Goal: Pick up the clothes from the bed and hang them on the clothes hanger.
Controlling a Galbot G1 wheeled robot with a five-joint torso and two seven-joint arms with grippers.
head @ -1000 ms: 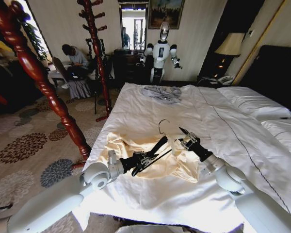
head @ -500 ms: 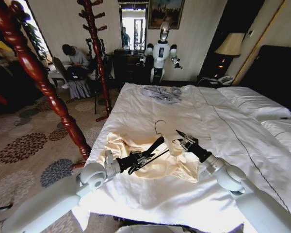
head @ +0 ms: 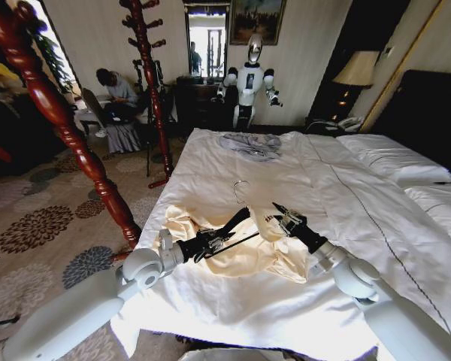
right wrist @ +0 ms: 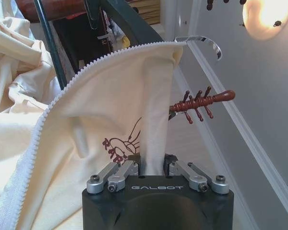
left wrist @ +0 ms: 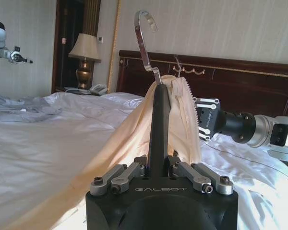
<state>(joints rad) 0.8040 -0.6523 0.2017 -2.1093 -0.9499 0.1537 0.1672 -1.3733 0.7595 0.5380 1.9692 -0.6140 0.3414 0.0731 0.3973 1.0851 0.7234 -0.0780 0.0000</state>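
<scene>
My left gripper (head: 219, 239) has its jaws clamped tight on the black bar of the clothes hanger (head: 233, 222); in my left wrist view that bar (left wrist: 158, 129) rises straight up out of the jaws, and its silver hook curls just above it. My right gripper (right wrist: 152, 165) has its jaws pinched shut on a fold of the clothes (right wrist: 101, 124), the pale cream fabric standing up from between them with its white zipper edge arching over toward the hook. In the head view the right gripper (head: 279, 216) sits just beside the hanger's top, near my left jaws. The rest of the clothes (head: 248, 252) trails down from my right jaws and pools on the bed (head: 210, 162), directly below them.

Around me: one grey-blue garment (head: 249, 144) lies on the duvet well beyond my jaws, toward the far edge. Two reddish wooden coat stands, one (head: 52, 113) close off my left arm, one (head: 152, 83) farther back. One white humanoid robot (head: 248, 79) stands against the far wall, and one lamp (head: 357, 69) is by the headboard. Two white pillows (head: 395, 162) lie off to my right.
</scene>
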